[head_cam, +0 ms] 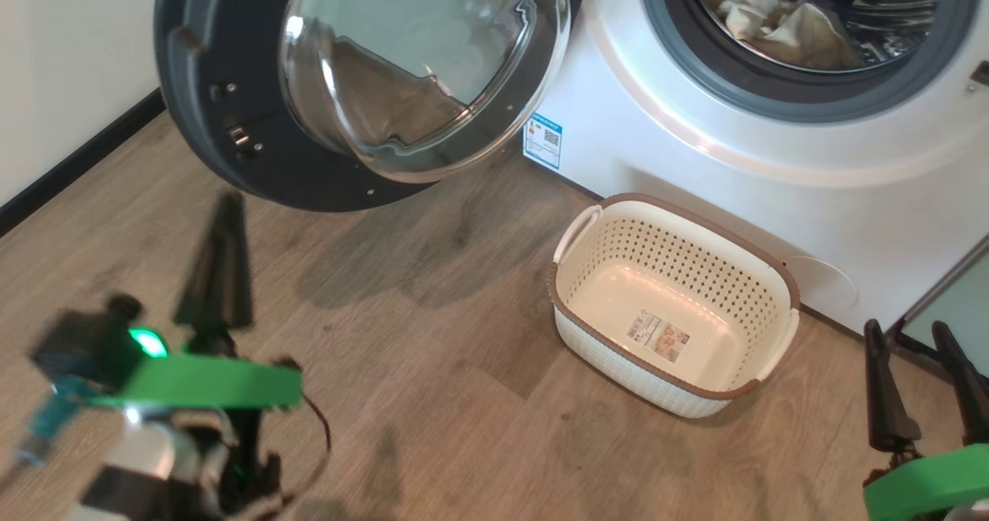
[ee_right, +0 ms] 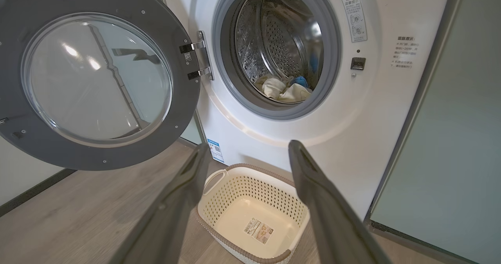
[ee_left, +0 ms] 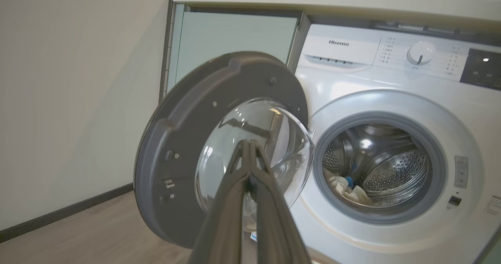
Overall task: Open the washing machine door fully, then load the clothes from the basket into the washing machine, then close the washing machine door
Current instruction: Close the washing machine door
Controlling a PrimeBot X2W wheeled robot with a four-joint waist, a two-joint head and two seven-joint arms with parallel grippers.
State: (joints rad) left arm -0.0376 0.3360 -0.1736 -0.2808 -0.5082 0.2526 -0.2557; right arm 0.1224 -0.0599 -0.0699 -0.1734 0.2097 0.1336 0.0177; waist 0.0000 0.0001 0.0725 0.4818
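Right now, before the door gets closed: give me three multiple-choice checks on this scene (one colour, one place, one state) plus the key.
1. The basket rim is: A blue, B brown, C green.
2. The clothes lie: A in the basket, B on the floor, C in the washer drum.
3. The washer door is: A swung wide open, B latched shut, C off its hinge.

Key:
1 B, the band round the basket's top edge is brown.
2 C, pale cloth sits at the bottom of the drum, and the basket holds just its label.
3 A, the door hangs out to the side and the drum mouth is uncovered.
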